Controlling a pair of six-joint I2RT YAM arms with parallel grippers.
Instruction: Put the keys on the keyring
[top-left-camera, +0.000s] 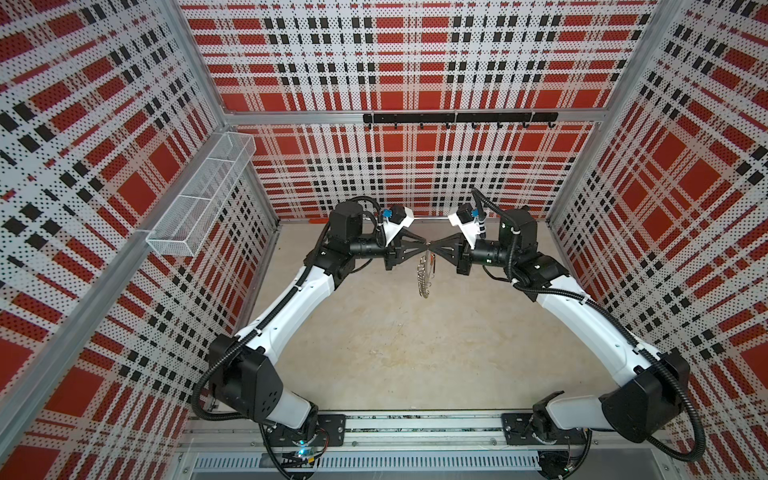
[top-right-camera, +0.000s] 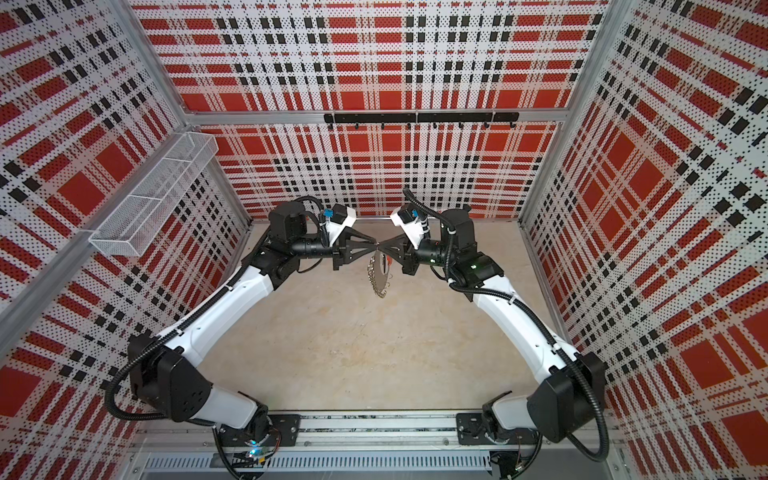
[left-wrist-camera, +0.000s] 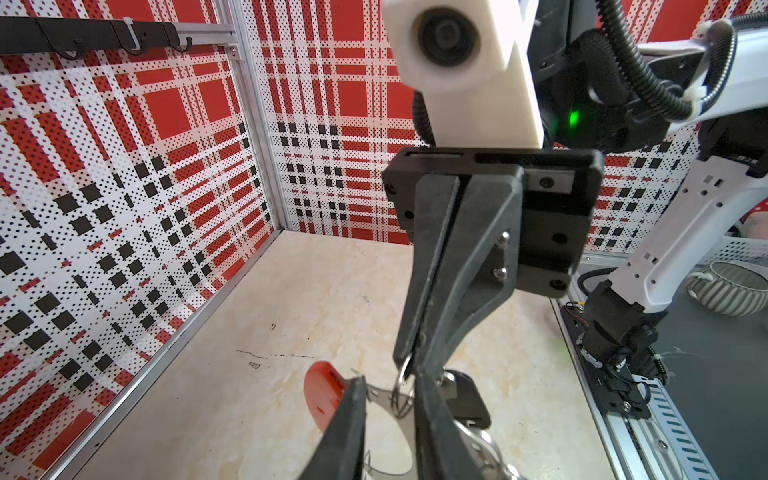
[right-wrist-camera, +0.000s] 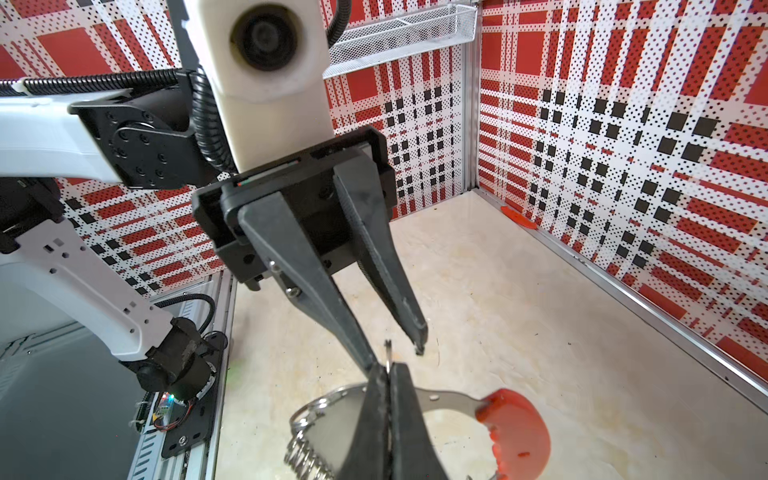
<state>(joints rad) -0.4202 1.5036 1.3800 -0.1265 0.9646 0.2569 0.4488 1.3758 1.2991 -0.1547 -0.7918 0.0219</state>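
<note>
A: Keyring (top-left-camera: 423, 276), where is it?
B: Your right gripper (left-wrist-camera: 409, 362) is clamped tight on one split ring (left-wrist-camera: 400, 380). The rest dangles below, off the table (top-left-camera: 395, 353), with the red end (right-wrist-camera: 515, 428) near the grip.
A: Left?
B: Your left gripper (right-wrist-camera: 394, 350) is slightly open, tip to tip with the right's. Keys (left-wrist-camera: 465, 401): the black tag is just beside your left finger. Can't tell if it's hooked.

Wire basket (top-left-camera: 203, 195), black hook rail (top-left-camera: 457, 117)

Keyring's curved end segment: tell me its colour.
Red. The segment on the keyring shows best in the right wrist view.
</note>
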